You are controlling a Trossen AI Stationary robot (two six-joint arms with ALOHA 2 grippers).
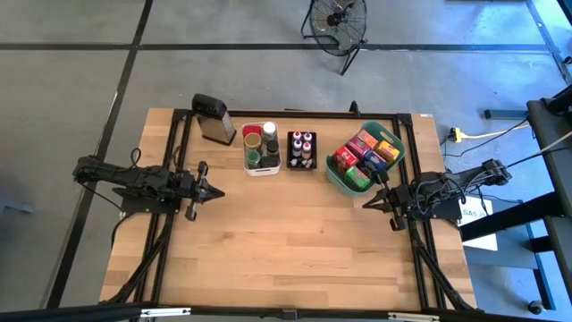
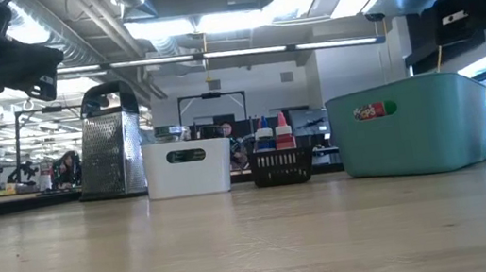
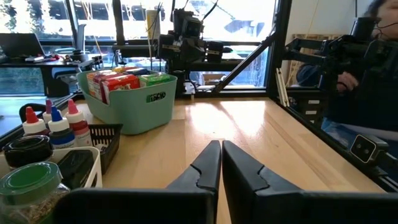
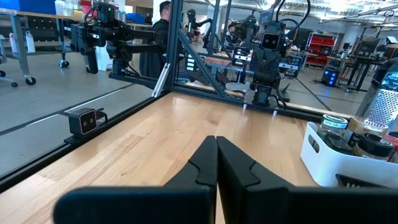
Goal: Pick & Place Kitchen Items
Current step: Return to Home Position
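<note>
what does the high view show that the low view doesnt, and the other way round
Only the high view: the boxes inside the teal basket, and the jars inside the white bin. Only the low view: the room beyond, and the handle hole in the basket's side. Both: the grater, white bin, black tray of bottles and basket, in one row.

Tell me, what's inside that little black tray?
Several small capped bottles stand upright in the tray, red and blue caps showing. Its mesh wall hides their lower halves from the side; the floor beneath them is covered.
</note>
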